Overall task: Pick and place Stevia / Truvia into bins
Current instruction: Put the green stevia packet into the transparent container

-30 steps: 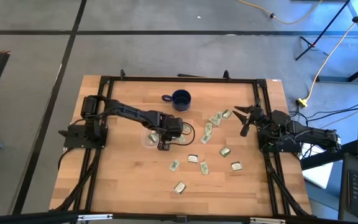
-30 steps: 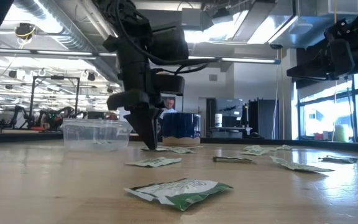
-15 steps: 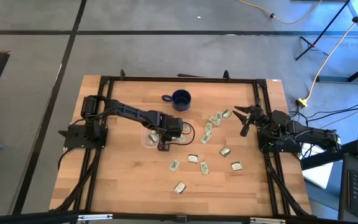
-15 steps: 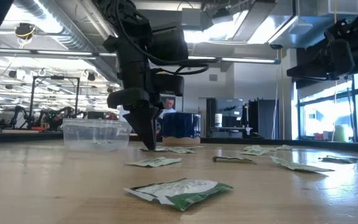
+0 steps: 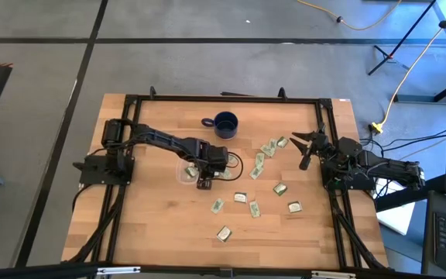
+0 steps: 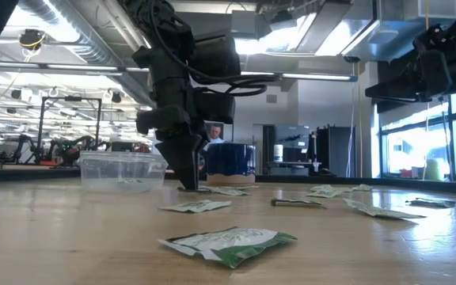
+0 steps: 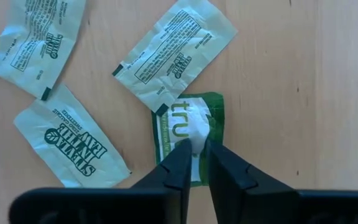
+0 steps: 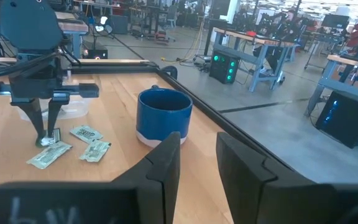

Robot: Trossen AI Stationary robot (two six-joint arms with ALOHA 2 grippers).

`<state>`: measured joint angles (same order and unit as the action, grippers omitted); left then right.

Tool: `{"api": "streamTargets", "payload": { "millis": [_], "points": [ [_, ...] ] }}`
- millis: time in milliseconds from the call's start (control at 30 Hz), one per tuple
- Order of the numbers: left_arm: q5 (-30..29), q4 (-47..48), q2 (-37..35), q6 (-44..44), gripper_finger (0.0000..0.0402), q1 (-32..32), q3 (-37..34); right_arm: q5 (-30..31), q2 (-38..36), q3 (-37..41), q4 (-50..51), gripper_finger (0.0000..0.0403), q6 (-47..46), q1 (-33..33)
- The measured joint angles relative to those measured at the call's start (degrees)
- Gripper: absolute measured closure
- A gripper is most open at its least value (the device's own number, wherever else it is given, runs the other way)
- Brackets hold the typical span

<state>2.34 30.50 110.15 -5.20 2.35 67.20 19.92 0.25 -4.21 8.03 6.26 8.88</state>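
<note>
My left gripper (image 5: 204,183) points down beside the clear bin (image 5: 186,173), its tips (image 7: 196,148) shut on a green-and-white Truvia sachet (image 7: 190,124) on the wood. Three white Stevia sachets (image 7: 176,53) (image 7: 39,40) (image 7: 73,146) lie flat around it. Several more sachets (image 5: 258,164) are scattered across the table's right half and near side. The bin (image 6: 123,170) stands on the table with something pale on its floor. My right gripper (image 5: 304,143) waits open and level at the table's right edge, touching nothing. My left gripper comes from above, pointing steeply down, and pinches the middle of the Truvia sachet (image 7: 197,129) between its two fingertips. The wrapper bunches up white between the tips. The rest of the sachet lies flat on the table.
A dark blue mug (image 5: 225,124) stands at the far middle of the table, beyond the bin. A black frame (image 5: 223,98) runs along the table's edges. Bare wood lies at the near left (image 5: 153,225).
My left gripper has stayed over the same sachet and rolled slightly about its wrist. The sachets and the bin lie where they were.
</note>
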Motion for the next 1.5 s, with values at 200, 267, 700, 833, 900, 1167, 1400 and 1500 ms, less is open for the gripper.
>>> {"api": "streamTargets", "payload": {
  "millis": [200,267,700,833,900,1167,1400,1500],
  "points": [
    [-0.3,0.0,0.1,0.0,0.0392,0.0,-0.1,0.0,0.0,0.0,0.0,0.0295,0.0,0.0],
    [-0.2,0.0,-0.1,0.0,0.0398,0.0,-0.1,0.0,0.0,0.0,0.0,0.0295,0.0,0.0],
    [-0.8,2.8,-9.2,-0.1,0.04,0.0,1.7,0.0,0.0,0.0,0.0,0.0295,0.0,0.0],
    [-1.3,5.1,-14.1,0.6,0.0397,0.0,2.1,0.0,0.0,0.0,0.0,0.0295,0.0,0.0],
    [-1.7,7.5,-15.9,2.8,0.0398,0.0,2.1,0.0,0.0,0.0,0.4,0.0295,0.0,0.0],
    [-10.1,21.9,-19.2,15.3,0.0396,-1.1,0.4,0.0,0.0,0.0,0.9,0.0295,-0.3,0.0],
    [-10.3,21.5,-18.7,19.8,0.0399,-1.6,-4.0,0.0,0.0,0.0,0.9,0.0295,-0.4,0.0],
    [-10.5,21.2,-18.7,21.4,0.0395,-1.5,-5.7,0.0,0.0,0.0,0.9,0.0295,-0.8,0.0]
  ]
}}
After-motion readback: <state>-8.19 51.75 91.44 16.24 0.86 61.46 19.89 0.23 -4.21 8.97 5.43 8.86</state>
